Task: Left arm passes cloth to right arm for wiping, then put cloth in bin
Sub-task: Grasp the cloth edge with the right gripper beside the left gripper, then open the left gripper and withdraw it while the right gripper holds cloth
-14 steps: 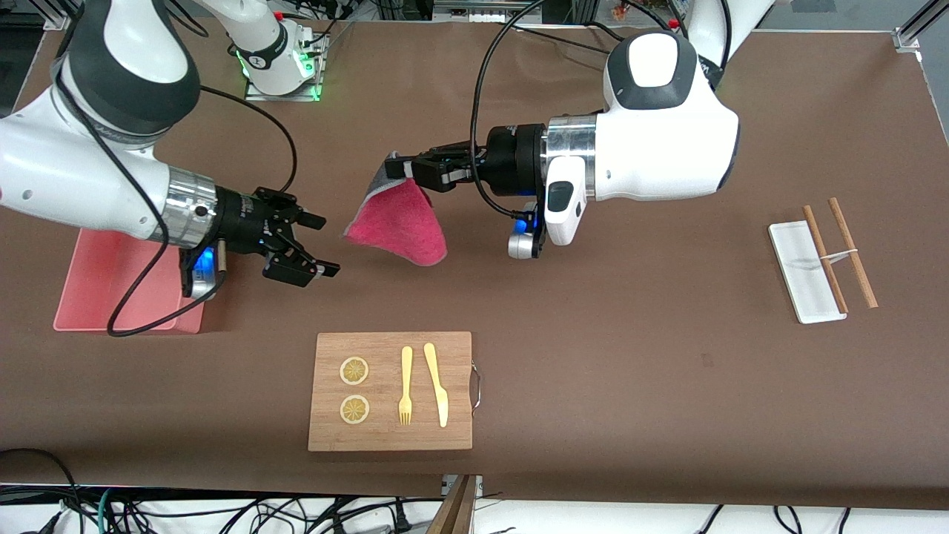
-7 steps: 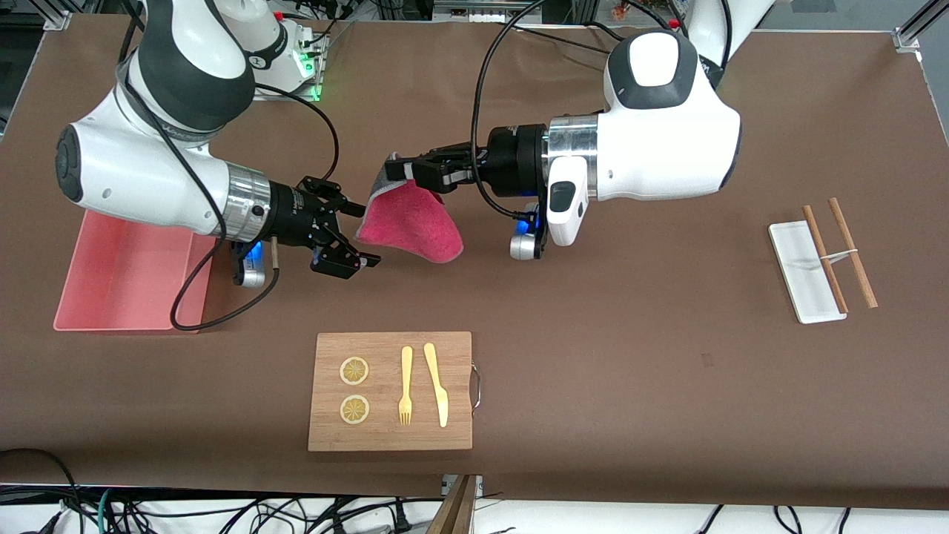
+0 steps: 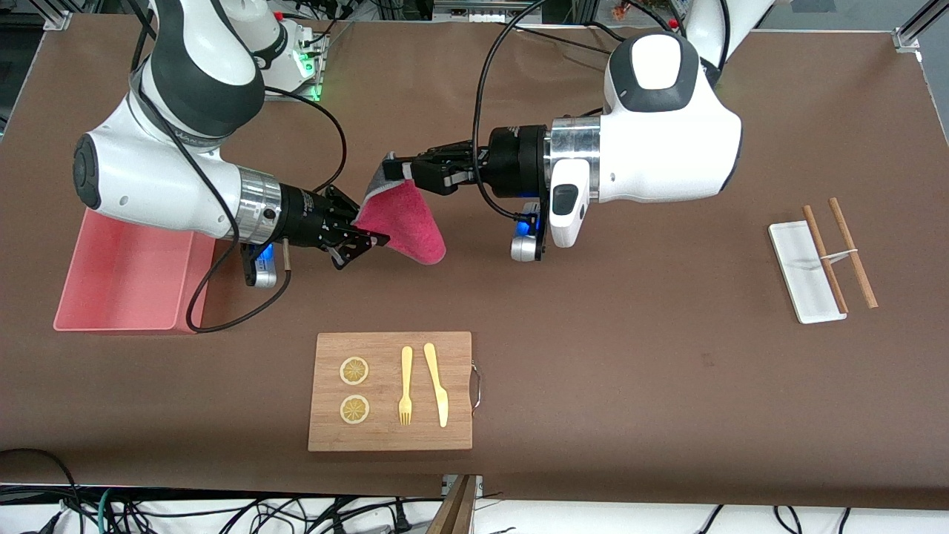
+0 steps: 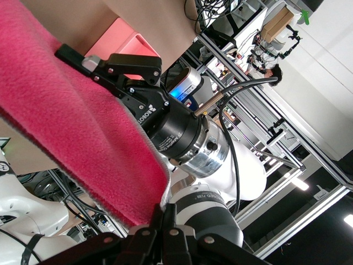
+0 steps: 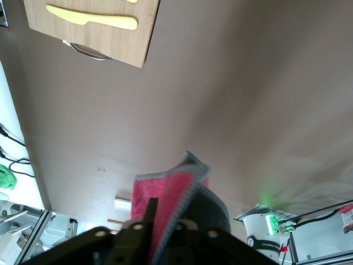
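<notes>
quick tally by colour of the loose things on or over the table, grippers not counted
magenta-red: 1, the cloth
pink: 1, the bin
white: 1, the tray
yellow: 4, two lemon slices, fork, knife
wood brown: 3, the board, two sticks
total: 10

The right gripper [image 5: 157, 229] is shut on the cloth [image 5: 165, 193], which is red on one face and grey on the other, with a pale edge. The cloth hangs in the air over the brown table [image 5: 231, 94]. A wooden board [image 5: 110, 38] lies on the table with a yellow knife [image 5: 91, 17] on it and a metal handle [image 5: 85, 51] at its end, and a robot base [image 5: 265, 229] with a green light stands on the table too.
</notes>
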